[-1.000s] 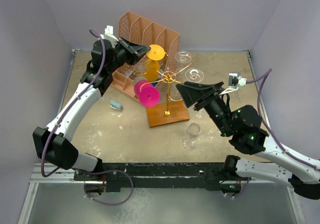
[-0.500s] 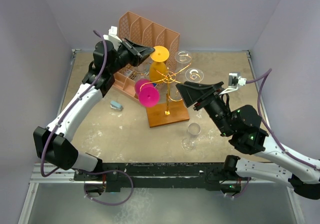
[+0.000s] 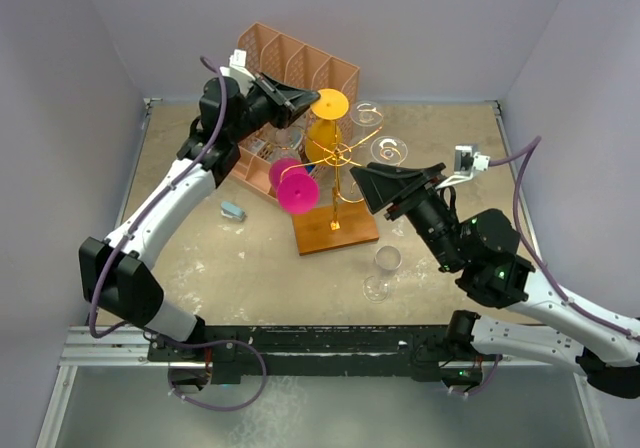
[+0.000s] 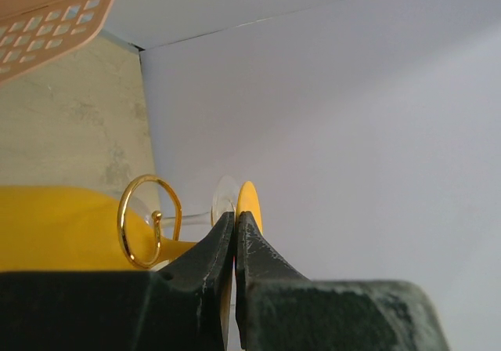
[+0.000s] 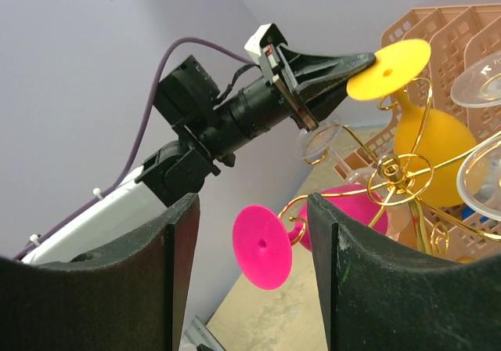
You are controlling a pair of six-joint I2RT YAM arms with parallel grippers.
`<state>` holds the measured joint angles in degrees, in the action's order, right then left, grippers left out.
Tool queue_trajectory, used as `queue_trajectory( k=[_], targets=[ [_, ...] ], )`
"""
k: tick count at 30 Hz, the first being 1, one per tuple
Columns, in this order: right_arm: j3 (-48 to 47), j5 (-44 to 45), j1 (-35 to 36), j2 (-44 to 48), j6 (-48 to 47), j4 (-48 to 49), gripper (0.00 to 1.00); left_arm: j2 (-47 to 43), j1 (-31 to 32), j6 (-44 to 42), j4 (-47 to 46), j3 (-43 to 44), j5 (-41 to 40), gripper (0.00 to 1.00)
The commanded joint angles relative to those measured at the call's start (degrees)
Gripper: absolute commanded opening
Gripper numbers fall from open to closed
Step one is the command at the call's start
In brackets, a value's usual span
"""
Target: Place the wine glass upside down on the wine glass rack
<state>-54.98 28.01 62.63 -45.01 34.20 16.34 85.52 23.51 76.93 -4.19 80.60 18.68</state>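
Nearest, a clear glass (image 3: 381, 271) rests on the table (image 3: 250, 258), untouched; the right gripper (image 3: 363, 190) hovers part open and empty beside the wine glass rack (image 3: 338, 154); further back the left gripper (image 3: 303, 99), its arm stretched forward, pinches the foot of the yellow wine glass (image 3: 324, 134), which is inverted at the rack's top; seating and release seem left.

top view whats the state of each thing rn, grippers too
left gripper, shut on the yellow wine glass's foot
yellow wine glass, upside down at the wine glass rack, held
pink wine glass, hanging tilted on the rack
three clear glasses, hanging on the rack
loose clear glass, on the table, ungripped
wine glass rack, upright
right gripper, open, empty
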Motion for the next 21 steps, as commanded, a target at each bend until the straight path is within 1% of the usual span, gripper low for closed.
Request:
queue_trajectory(
  k=[1, 8, 15, 21],
  targets=[
    [-1.1, 1.9, 0.2, -0.8, 0.6, 2.3, 0.59, 1.4, 1.2, -0.3, -2.7, 6.3, -2.0, 0.00],
    [-1.1, 2.5, 0.2, -0.2, 0.8, 2.0, 0.59, 3.5, 1.1, -3.3, 2.5, 10.6, -6.5, 0.00],
    [-0.6, 3.0, 0.2, 1.5, 1.0, 1.8, 0.59, 4.2, 1.0, -3.8, 2.8, 11.3, -9.7, 0.00],
    [-0.7, 3.2, 0.2, 2.0, 0.9, 1.5, 0.59, 4.2, 0.9, -5.5, 5.4, 11.1, -13.2, 0.00]
  ],
)
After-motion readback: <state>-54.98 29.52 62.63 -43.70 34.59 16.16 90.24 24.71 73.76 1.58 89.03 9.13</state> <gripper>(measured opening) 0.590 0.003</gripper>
